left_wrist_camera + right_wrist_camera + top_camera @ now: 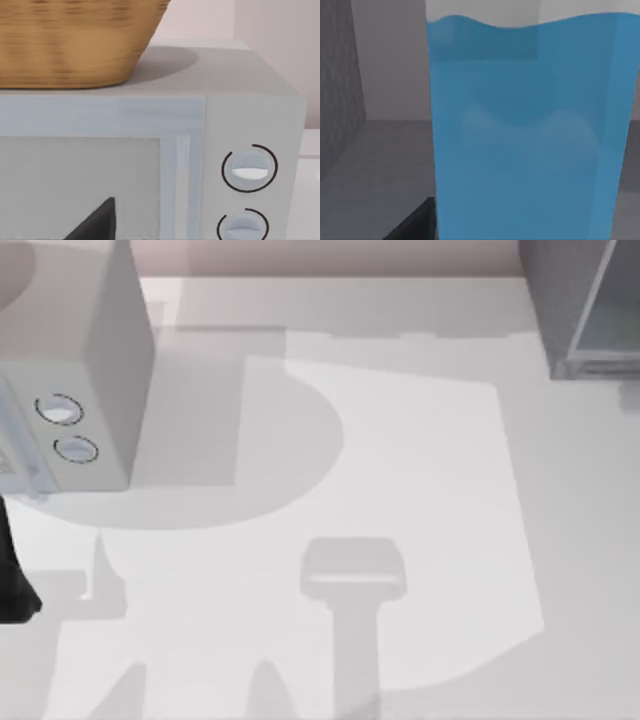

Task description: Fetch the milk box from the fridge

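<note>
White table point(420, 490); fridge point(585, 310) top right; milk box point(525, 135) unlabelled.

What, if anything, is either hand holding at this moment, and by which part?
It cannot be told. The milk box stands very close before the right wrist camera, inside the fridge, but no closed grip on it is visible.

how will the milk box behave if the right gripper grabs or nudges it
The milk box looks tall with flat, smooth blue sides, so it may tip if pushed high and could slip in a loose grip. Being a carton, it probably dents if squeezed hard.
</note>
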`<state>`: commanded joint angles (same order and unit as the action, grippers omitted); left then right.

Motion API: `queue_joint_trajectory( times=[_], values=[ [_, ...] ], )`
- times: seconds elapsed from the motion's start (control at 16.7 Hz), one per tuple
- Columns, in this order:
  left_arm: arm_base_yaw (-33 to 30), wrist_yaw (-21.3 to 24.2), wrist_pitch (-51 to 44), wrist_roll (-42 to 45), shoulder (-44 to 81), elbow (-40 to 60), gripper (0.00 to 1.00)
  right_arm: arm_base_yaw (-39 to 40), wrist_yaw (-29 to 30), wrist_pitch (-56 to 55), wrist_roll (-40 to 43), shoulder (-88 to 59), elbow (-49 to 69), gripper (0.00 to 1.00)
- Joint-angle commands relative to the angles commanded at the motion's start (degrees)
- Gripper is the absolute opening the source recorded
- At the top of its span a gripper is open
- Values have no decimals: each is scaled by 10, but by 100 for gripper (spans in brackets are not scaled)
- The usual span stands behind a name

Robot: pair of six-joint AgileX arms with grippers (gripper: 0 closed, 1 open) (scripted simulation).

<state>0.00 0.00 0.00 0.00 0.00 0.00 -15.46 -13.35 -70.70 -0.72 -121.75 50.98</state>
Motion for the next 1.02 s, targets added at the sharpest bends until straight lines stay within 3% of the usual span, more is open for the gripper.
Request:
queue_joint_trajectory(
  times=[0.54, 1.02],
  values=[
    [0, 0, 0, 0, 0, 0, 100, 25, 24, 39, 1, -16, 54, 100],
    [0, 0, 0, 0, 0, 0, 100, 40, 40, 115, 2, -95, 211, 100]
  ],
)
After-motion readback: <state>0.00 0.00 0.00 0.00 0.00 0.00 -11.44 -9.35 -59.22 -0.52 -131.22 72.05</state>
